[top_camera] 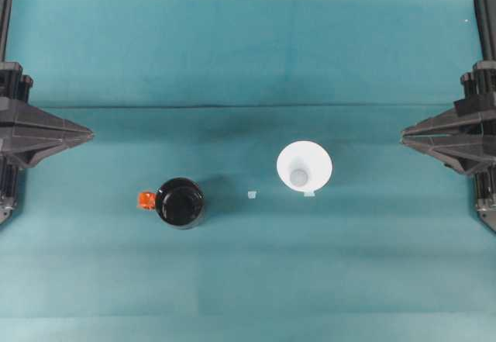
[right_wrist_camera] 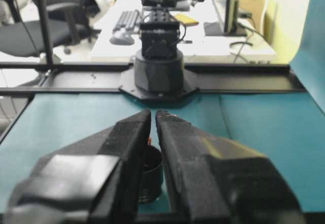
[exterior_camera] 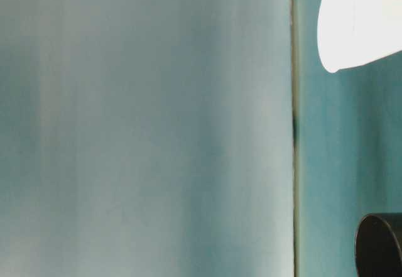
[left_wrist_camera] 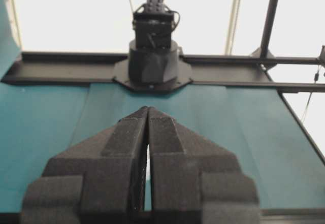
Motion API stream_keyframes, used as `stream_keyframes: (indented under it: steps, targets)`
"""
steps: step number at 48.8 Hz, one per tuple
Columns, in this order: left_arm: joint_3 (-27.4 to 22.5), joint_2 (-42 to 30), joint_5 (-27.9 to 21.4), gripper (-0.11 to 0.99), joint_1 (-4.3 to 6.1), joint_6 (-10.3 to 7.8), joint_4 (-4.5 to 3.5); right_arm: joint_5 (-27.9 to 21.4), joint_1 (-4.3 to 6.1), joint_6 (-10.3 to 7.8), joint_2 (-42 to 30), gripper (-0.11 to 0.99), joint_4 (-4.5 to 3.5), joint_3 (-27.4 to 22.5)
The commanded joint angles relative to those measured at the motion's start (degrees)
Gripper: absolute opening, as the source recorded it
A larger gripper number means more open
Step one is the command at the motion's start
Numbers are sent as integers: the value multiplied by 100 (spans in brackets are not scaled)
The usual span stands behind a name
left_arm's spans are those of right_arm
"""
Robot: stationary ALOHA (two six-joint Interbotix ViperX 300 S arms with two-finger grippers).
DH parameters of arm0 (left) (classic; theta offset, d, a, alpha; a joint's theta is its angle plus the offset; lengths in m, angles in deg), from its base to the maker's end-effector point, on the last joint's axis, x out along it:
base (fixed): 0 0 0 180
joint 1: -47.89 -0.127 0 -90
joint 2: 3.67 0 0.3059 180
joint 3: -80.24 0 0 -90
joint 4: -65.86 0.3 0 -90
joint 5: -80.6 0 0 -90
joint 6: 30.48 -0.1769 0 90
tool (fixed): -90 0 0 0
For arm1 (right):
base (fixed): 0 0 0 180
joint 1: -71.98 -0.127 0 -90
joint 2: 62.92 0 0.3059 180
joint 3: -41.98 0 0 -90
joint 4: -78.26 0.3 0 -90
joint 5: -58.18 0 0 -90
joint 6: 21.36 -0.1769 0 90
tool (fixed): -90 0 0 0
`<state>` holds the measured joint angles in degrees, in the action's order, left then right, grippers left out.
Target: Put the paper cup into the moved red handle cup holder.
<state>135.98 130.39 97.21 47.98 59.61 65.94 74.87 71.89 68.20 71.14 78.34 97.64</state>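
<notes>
Both grippers closed and empty, left gripper (top_camera: 87,134) and right gripper (top_camera: 406,135) parked at opposite table edges. Paper cup (top_camera: 304,168) stands upright mid-table, well apart from red handle cup holder (top_camera: 180,202) to its left.

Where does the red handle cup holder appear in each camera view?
Overhead: the red handle cup holder stands left of centre, handle pointing left.
Table-level: a dark rounded shape, partly cropped.
Right wrist: low, behind the right tool.
Shared landmark: the paper cup, overhead and table-level.
</notes>
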Motion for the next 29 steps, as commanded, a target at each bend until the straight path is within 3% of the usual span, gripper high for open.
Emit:
stream_keyframes:
  steps: [1,4,7,8,17,29]
  targets:
    - [-158,-141,-343,2,62,246,53,18,-35,-79,-62,0,62,-88]
    - [-281,-193,-773,2,70,439,62,-158,-53,-185,-88,2,448,-176]
    - [-422,-237,-1213,2,105,571,62,-448,-62,-396,-97,-3,694,-264]
    - [-466,-237,-1354,2,114,589,62,-562,-62,-466,-97,-4,729,-290]
    - [-765,-316,-2610,2,220,624,70,-1494,-70,-888,-132,-9,729,-510]
    - [-1055,-835,-3691,2,272,650,70,-2382,-70,-1002,-580,-9,729,-773]
